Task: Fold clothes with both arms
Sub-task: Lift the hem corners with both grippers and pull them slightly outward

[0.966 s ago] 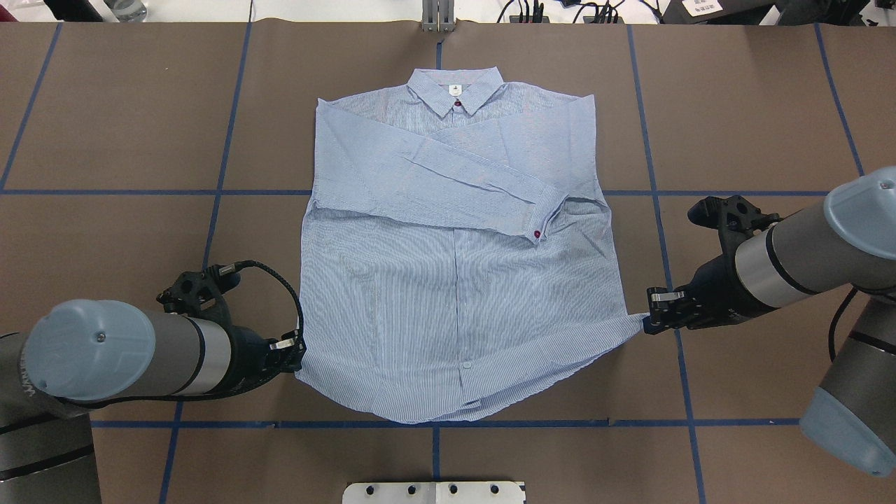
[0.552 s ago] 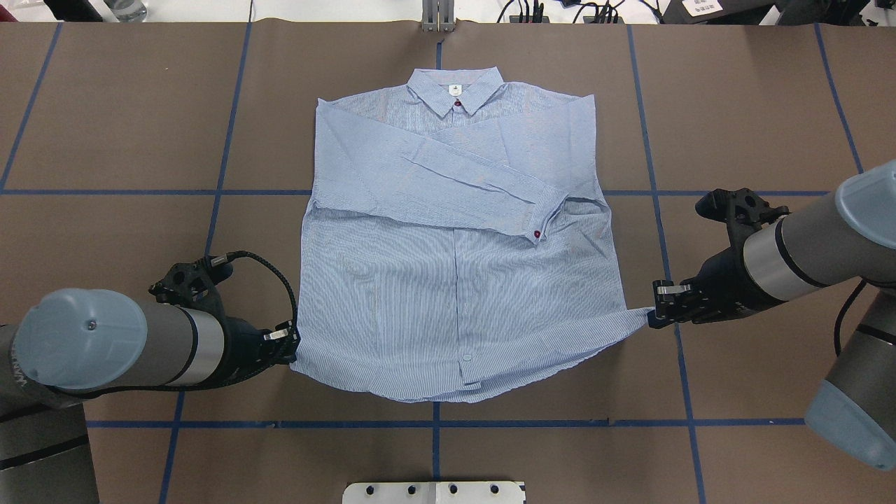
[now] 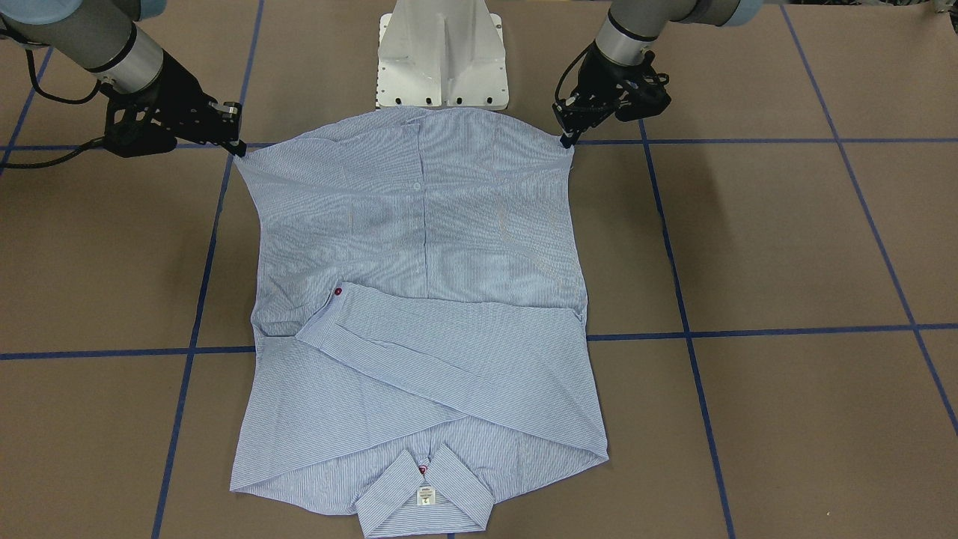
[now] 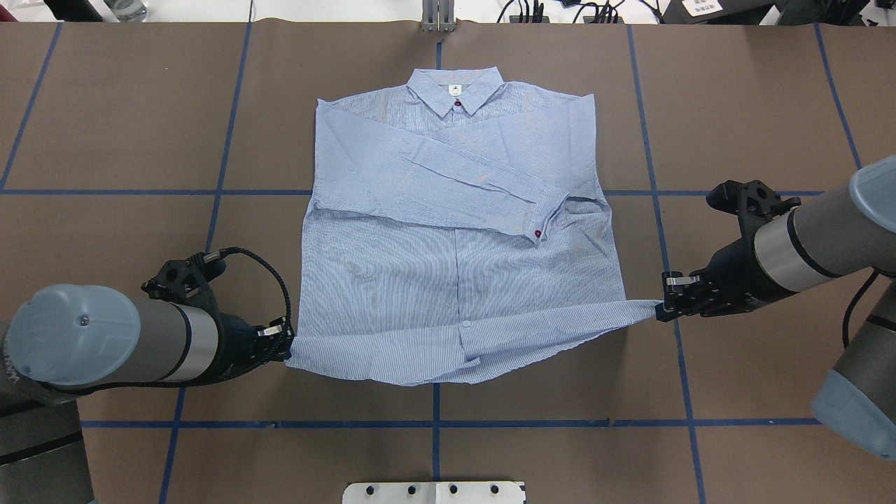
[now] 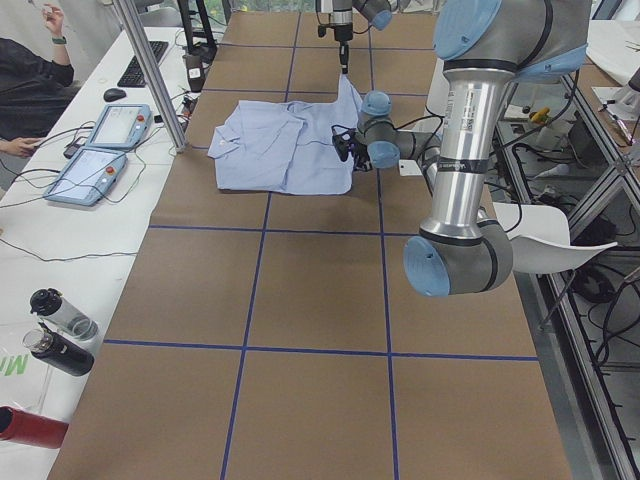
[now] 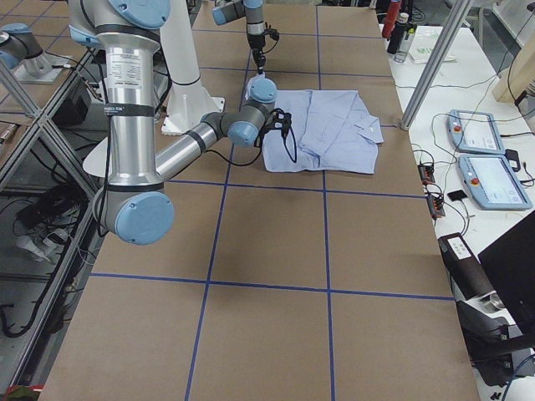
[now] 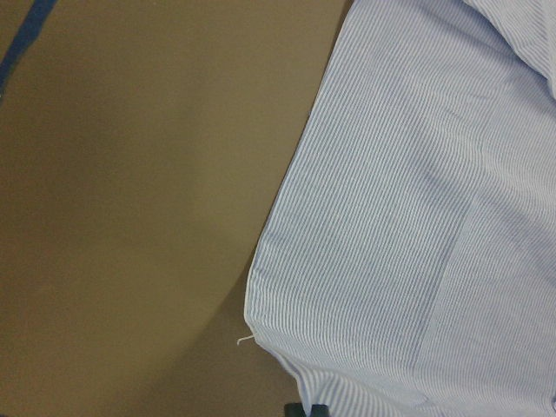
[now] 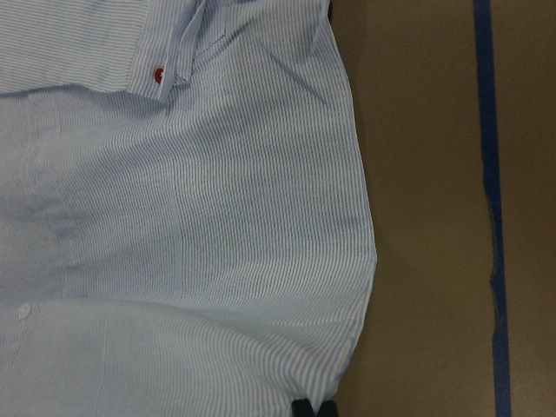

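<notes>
The table (image 4: 105,140) was covered with a matte brown sheet, smooth and flat, which was divided into large rectangles by thin blue tape lines (image 4: 224,161). In the middle of it the shirt (image 4: 455,273) was laid with its front side up, the collar (image 4: 455,94) toward the far edge and the hem (image 4: 448,353) toward the robot. The cloth was thin and soft, with fine light blue and white stripes, and small wrinkles were seen across it. A white label (image 4: 454,89) was sewn inside the collar, and a red button (image 4: 456,103) was seen just below it. One sleeve (image 4: 434,178) was folded diagonally across the chest, and its cuff (image 4: 542,217), marked by a second red button, was placed near the side of the shirt on the robot's right. A white button (image 4: 465,324) was seen on the placket near the hem.

The hem was lifted off the table at both corners and drawn into a stretched band, while the upper part was lying flat. The left gripper (image 4: 285,343) was clamped on the hem corner at the robot's left, its jaws pressed together with only cloth between them. The right gripper (image 4: 661,308) was clamped in the same way on the opposite corner, which was pulled out to a point. In both wrist views only dark tips were seen at the bottom edge, with the striped cloth running into them.
</notes>
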Robot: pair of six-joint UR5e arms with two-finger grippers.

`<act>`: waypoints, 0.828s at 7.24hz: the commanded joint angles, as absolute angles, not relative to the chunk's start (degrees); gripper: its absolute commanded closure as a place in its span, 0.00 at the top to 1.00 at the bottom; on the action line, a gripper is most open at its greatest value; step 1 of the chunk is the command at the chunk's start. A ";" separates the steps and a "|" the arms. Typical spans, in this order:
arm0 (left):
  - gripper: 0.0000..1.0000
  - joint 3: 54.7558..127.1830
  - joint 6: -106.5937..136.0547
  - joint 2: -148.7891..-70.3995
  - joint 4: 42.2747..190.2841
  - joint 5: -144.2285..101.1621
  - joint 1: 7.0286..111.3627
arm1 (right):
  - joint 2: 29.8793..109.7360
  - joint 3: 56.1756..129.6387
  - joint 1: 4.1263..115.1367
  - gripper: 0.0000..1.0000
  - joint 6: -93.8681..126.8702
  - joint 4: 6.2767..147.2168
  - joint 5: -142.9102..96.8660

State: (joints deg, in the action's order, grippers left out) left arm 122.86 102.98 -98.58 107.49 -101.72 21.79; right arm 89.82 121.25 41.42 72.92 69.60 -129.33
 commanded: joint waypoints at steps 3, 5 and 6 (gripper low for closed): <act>0.00 123.84 104.33 -98.61 107.49 -102.92 21.80 | 90.09 121.20 42.18 0.00 72.95 69.52 -129.55; 0.00 123.84 103.98 -99.14 107.49 -103.01 23.72 | 89.13 120.68 44.55 0.00 73.04 69.43 -129.20; 0.00 123.49 103.45 -99.49 107.58 -103.01 26.08 | 87.73 118.76 46.39 0.00 73.04 69.26 -129.11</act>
